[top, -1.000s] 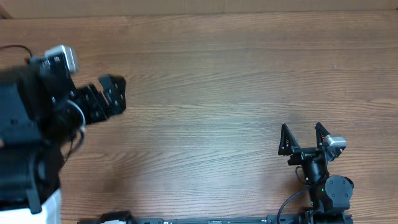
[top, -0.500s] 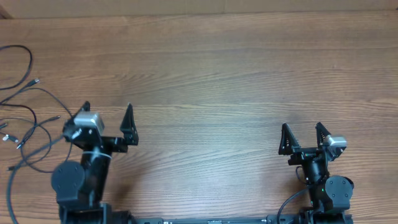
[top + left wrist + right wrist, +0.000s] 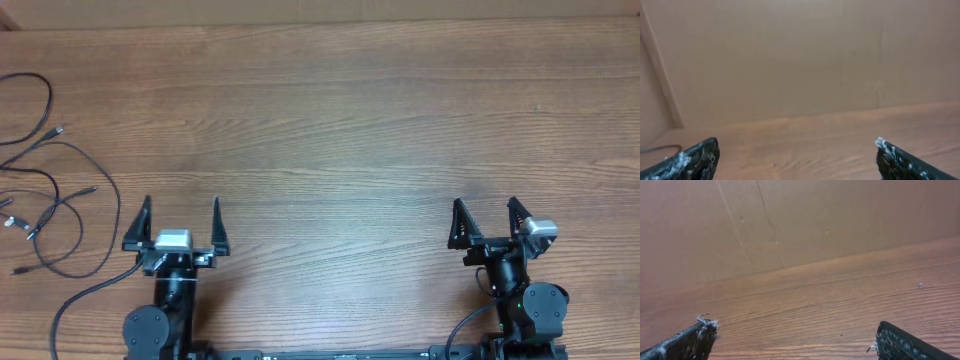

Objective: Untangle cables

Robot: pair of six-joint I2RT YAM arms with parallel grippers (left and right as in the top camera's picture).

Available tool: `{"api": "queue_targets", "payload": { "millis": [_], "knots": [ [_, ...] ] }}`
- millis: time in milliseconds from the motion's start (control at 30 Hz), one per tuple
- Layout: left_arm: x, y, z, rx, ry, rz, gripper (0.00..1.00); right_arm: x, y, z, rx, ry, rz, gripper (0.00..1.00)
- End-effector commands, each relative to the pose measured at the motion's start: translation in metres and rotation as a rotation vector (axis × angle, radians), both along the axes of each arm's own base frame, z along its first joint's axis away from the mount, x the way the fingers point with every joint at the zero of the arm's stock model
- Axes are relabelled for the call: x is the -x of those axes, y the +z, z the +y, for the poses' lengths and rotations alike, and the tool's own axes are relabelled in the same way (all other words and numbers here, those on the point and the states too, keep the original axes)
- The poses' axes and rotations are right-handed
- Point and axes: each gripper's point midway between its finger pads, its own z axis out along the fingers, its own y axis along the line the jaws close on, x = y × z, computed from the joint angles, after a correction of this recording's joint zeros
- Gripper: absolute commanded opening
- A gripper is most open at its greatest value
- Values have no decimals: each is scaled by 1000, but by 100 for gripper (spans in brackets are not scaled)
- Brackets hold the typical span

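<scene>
The cables (image 3: pixel 45 200) are thin black cords with small silvery plug ends, lying in loose loops at the far left of the wooden table in the overhead view. A sliver of one shows at the left edge of the left wrist view (image 3: pixel 660 148). My left gripper (image 3: pixel 180 208) is open and empty at the front left, to the right of the cables and apart from them. My right gripper (image 3: pixel 487 210) is open and empty at the front right. In both wrist views the gripper fingertips (image 3: pixel 797 157) (image 3: pixel 800 340) stand wide apart over bare wood.
A cardboard wall (image 3: pixel 320 12) runs along the table's far edge and fills the upper half of both wrist views. A thicker black arm cable (image 3: pixel 75 305) trails by the left base.
The left arm has swung back from the far left to its base at the front, gripper open. The loose cables, hidden under it before, are now uncovered. The right arm has not moved.
</scene>
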Motion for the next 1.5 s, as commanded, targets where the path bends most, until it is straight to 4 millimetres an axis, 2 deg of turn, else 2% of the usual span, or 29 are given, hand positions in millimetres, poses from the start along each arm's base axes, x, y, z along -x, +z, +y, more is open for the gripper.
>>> {"api": "queue_targets", "payload": {
  "millis": [0, 100, 167, 1467],
  "knots": [
    [-3, -22, 5, -7, 30, 17, 100, 0, -2, -2, 8, -9, -3, 100],
    [-6, -39, 5, -8, 30, 54, 99, 0, -2, -2, 8, -9, -3, 100],
    [-7, -78, 3, 1, 17, 197, 99, 0, -2, -2, 8, -9, -3, 100],
    [-7, -77, 2, 9, 12, 197, 100, 0, -2, -2, 8, -9, -3, 100]
  ]
}}
